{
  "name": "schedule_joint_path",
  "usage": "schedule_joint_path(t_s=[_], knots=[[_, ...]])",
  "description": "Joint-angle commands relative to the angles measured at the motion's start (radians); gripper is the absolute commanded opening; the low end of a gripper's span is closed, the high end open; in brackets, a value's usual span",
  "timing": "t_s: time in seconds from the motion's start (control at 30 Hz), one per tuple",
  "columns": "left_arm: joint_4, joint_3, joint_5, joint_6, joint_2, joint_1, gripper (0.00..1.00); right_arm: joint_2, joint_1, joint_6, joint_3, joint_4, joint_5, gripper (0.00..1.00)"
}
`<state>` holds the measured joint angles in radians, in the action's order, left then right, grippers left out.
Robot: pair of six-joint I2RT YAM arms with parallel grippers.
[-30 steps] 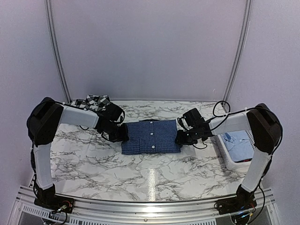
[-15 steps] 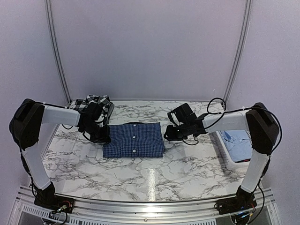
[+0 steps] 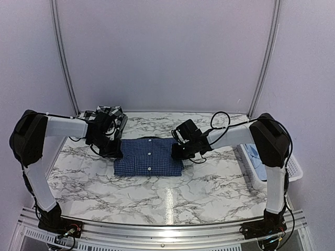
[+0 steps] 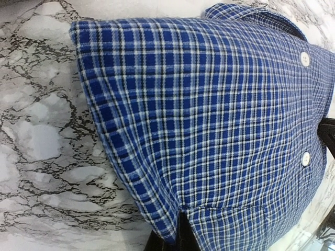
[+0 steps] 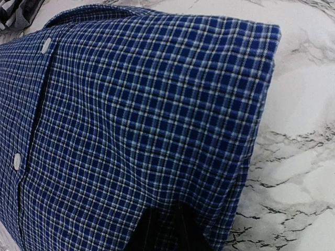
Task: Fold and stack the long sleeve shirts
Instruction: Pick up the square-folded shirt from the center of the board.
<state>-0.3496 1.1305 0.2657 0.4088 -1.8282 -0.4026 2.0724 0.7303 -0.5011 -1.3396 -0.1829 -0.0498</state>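
Dark blue checked shirt (image 3: 149, 157), folded buttons-up on the marble tabletop (image 3: 209, 183), my left fingers (image 4: 178, 241) pinching one side edge, my right fingers (image 5: 142, 235) pinching the opposite edge

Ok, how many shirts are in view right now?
3: dark blue checked shirt mid-table; black-and-white plaid shirt, far left corner; pale blue shirt in the white basket, partly hidden by the right arm.
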Motion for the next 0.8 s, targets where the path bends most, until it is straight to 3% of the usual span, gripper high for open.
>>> schedule_joint_path(t_s=[0.0,0.3,0.77], knots=[[-0.058,0.020,-0.003,-0.027,0.063,0.030,0.00,-0.007,0.004,-0.009,-0.015,-0.038,0.036,0.14],[-0.094,0.046,-0.001,-0.032,0.122,0.059,0.00,-0.026,0.016,-0.014,-0.019,-0.061,0.061,0.13],[-0.151,0.083,0.013,-0.057,0.185,0.123,0.00,0.113,0.105,-0.053,-0.159,-0.059,0.006,0.11]])
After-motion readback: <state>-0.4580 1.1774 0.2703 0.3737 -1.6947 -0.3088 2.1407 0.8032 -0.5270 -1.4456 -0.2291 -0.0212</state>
